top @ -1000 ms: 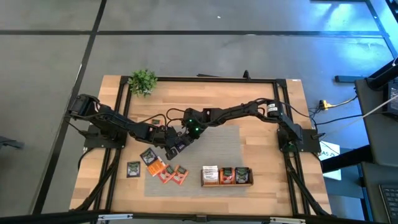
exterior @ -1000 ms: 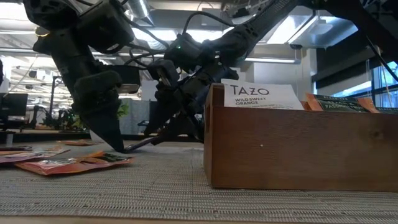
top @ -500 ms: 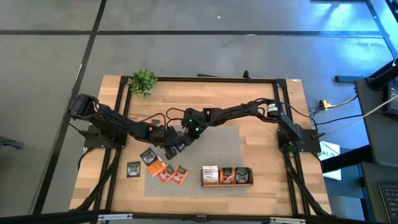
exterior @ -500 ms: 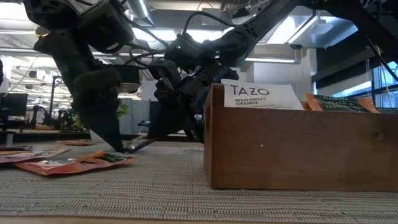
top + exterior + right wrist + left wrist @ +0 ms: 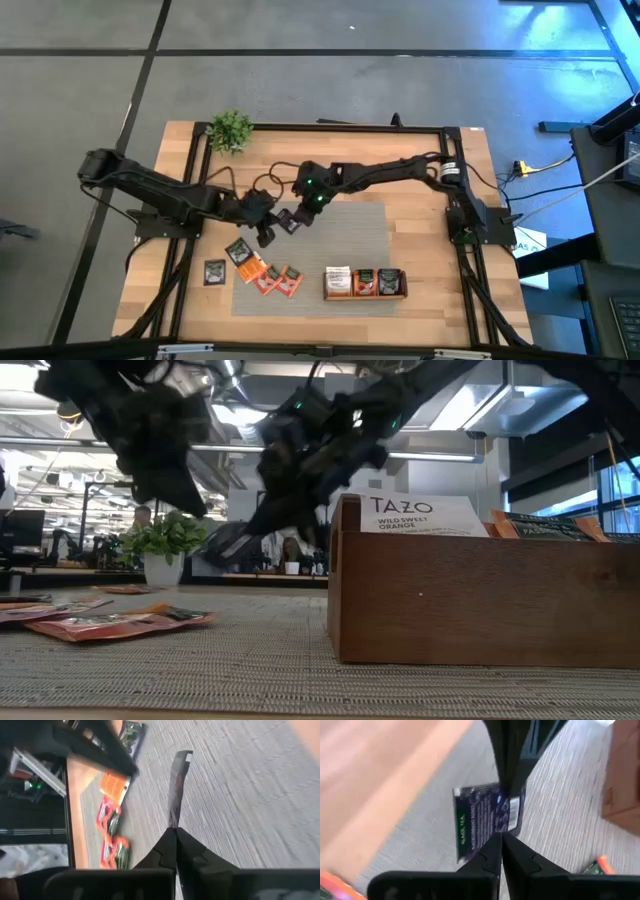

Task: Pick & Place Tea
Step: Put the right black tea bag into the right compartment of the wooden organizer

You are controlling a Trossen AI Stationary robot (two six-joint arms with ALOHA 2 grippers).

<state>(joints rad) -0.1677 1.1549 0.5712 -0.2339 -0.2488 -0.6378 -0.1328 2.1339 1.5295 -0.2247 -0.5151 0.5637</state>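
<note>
The dark purple square tea sachet (image 5: 480,820) hangs in the air above the far left part of the grey woven mat (image 5: 350,240), lifted clear of it. The right gripper (image 5: 175,832) has its fingers clamped on one edge of this sachet. Its own wrist camera sees the packet only edge-on, as a thin dark strip. The left wrist camera shows the flat printed face instead.

The left gripper (image 5: 502,840) sits just beside the sachet with its fingers pressed together. I cannot tell whether the tips touch the packet's edge.

From overhead the two grippers meet tip to tip over the mat, and the dark packet can be seen between them.

Loose orange and red sachets (image 5: 272,278) lie at the mat's near left corner. Two dark ones lie close by, one on the bare wood left of the mat.

The long wooden tray (image 5: 365,283) stands at the mat's near edge. The table-level and overhead cameras both show the white sachet (image 5: 420,515) standing upright in it. A small green potted plant (image 5: 230,130) stands beyond the mat's far left corner.
</note>
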